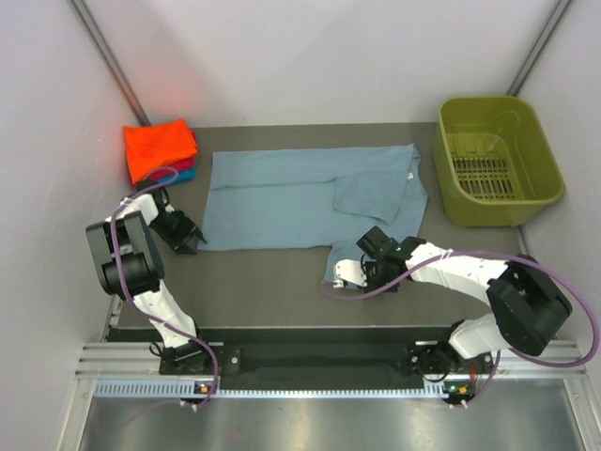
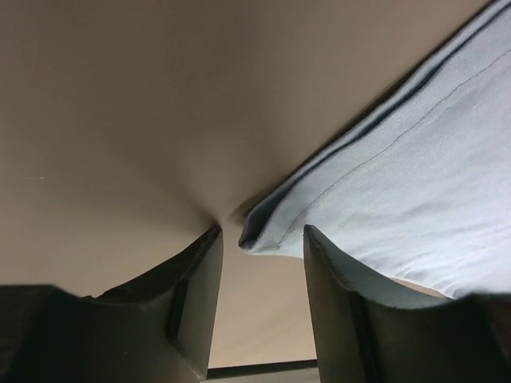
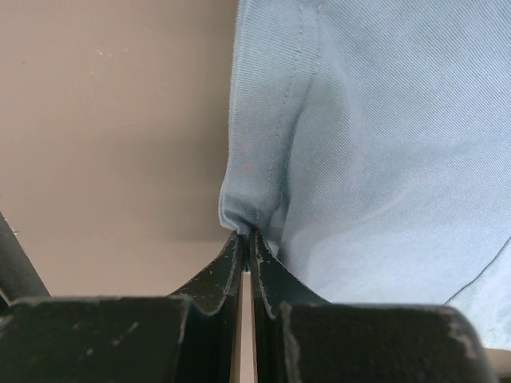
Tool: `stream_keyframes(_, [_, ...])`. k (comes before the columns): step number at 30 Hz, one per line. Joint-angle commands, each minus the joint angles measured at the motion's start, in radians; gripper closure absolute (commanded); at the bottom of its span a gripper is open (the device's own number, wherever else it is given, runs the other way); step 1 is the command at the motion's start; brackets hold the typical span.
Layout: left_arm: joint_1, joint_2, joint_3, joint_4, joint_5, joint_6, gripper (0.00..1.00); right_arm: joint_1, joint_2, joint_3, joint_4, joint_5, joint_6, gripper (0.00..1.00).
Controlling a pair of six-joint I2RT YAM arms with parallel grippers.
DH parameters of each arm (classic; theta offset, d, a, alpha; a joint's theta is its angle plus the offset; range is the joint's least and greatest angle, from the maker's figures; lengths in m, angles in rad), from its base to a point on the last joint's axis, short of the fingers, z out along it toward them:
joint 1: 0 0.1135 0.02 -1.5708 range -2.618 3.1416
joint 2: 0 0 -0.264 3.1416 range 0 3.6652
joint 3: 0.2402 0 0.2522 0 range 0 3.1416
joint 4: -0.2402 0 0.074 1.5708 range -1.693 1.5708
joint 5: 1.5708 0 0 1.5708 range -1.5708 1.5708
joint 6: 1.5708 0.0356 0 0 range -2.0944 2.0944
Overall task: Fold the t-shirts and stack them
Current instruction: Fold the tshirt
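Top external view: a large dusty grey-blue short-sleeved cloth t-shirt (image 1: pixel 282 202) is spread at centre frame, one sleeve already turned in. A stack of folded orange, red and teal t-shirts (image 1: pixel 160 150) is located at upper left, and an olive-green plastic basket (image 1: pixel 540 174) at upper right.

Left wrist view: the left gripper (image 2: pixel 259 239) is shown with jaws apart. The shirt's corner lies between them, unclamped.

Right wrist view: the right gripper (image 3: pixel 246 238) is clamped together on a hem corner of the shirt.

A lengthwise fold is judged to be in hand. The left jaws must be closed on their corner before both corners are lifted together.
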Motion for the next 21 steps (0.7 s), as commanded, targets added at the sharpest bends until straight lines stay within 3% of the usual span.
stream_keyframes(1, [0.001,0.020,0.001,0.020,-0.003,0.002,0.51,-0.021,0.002,0.036,0.028,0.013,-0.002,1.00])
stream_keyframes(3, [0.003,0.024,0.000,0.023,-0.006,0.004,0.54,-0.024,0.002,0.036,0.030,0.014,-0.001,1.00])
stream_keyframes(6, [0.001,0.017,-0.003,0.028,0.000,0.002,0.82,-0.028,-0.002,0.036,0.031,0.016,0.001,1.00])
stream_keyframes(7, [0.003,0.012,-0.003,0.025,0.000,0.004,1.00,-0.031,-0.002,0.036,0.034,0.019,0.002,1.00])
stream_keyframes(13, [0.001,-0.051,0.004,0.002,0.038,0.028,1.00,-0.096,-0.025,0.070,0.067,0.039,0.076,1.00])
stream_keyframes(21, [0.000,-0.104,0.133,-0.035,0.175,0.099,1.00,-0.285,-0.061,0.288,0.100,0.019,0.214,1.00])
